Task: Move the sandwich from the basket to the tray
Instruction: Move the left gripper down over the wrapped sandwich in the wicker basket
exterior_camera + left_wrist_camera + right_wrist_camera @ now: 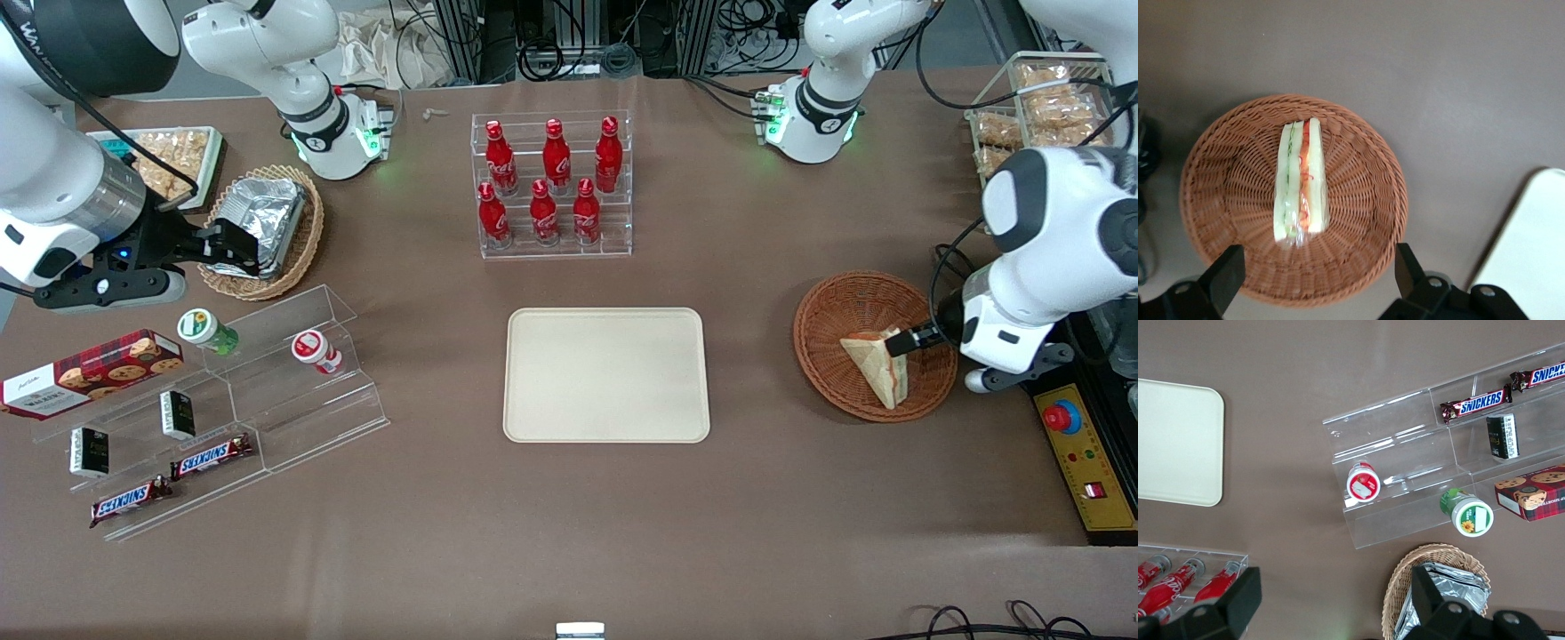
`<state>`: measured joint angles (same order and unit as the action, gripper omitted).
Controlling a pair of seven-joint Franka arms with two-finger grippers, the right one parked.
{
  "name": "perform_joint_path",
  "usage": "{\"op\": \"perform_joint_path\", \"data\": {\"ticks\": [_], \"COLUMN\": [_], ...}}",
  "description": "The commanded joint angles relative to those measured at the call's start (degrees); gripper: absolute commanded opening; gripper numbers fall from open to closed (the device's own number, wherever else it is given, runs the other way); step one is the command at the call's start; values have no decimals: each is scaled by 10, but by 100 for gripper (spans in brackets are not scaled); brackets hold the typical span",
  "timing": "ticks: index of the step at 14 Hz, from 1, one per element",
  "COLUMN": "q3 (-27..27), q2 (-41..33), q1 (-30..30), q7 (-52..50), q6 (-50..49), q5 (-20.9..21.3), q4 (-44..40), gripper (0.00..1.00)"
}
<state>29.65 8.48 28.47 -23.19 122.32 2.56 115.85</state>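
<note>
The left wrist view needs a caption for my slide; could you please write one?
Open gripper poised above the sandwich lying in the wicker basket.

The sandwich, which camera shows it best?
The left wrist view. It looks straight down on the triangular pale-bread sandwich lying in the round reddish-brown wicker basket, so its red and green filling stripes show, with the gripper open above. The front view shows the sandwich smaller, beside the arm. The right wrist view misses it.
</note>
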Motion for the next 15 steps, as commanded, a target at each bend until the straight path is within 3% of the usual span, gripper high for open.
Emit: {"op": "perform_joint_path", "data": {"ticks": [1,15], "q3": [1,-1], "q2": [-18,45], "q1": [22,33], "q7": [-12,-12], "q6": [111,225], "q5": [4,18], "q4": [88,137], "gripper": [100,100]}}
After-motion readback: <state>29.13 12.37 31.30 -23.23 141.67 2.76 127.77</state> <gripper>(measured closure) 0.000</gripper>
